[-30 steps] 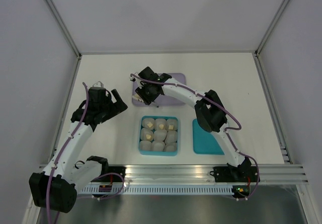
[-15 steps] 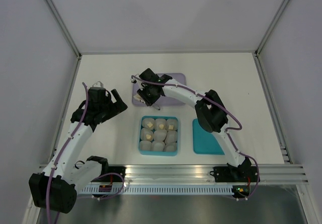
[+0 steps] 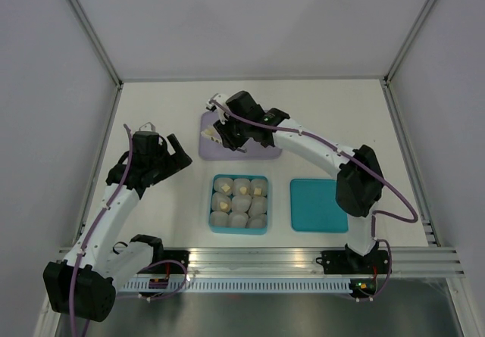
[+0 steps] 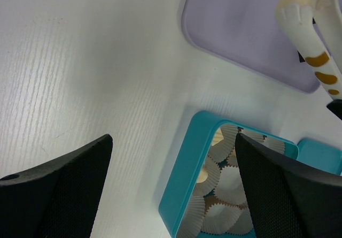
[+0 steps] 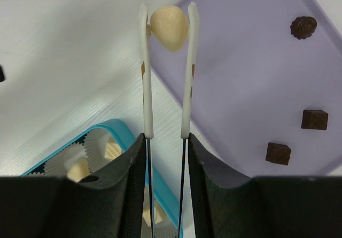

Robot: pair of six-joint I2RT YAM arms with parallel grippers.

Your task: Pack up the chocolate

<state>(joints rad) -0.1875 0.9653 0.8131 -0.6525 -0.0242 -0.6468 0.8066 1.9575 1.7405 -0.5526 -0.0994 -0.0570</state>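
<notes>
My right gripper (image 5: 165, 151) is shut on white, brown-spotted tongs (image 5: 145, 88). The tong tips pinch a cream-white chocolate (image 5: 169, 28) and hold it above the left edge of the lavender tray (image 5: 251, 61). Three dark chocolates (image 5: 303, 27) (image 5: 313, 119) (image 5: 278, 153) lie on the tray. In the top view the right gripper (image 3: 232, 129) hovers over the tray (image 3: 214, 150), tong tips at its left edge. The teal box (image 3: 213, 201) holds paper cups, several with cream pieces in them. My left gripper (image 3: 179, 155) is open and empty, left of the box; its wrist view (image 4: 171, 190) shows the box corner (image 4: 184, 179).
The teal lid (image 3: 314, 204) lies flat to the right of the box. Grey walls close in the white table on three sides. A metal rail runs along the near edge. The tongs also show in the left wrist view (image 4: 305, 27).
The right arm swung right and back, uncovering the teal lid. Its tongs now hold a cream chocolate over the tray's left edge. The left arm has not moved.
</notes>
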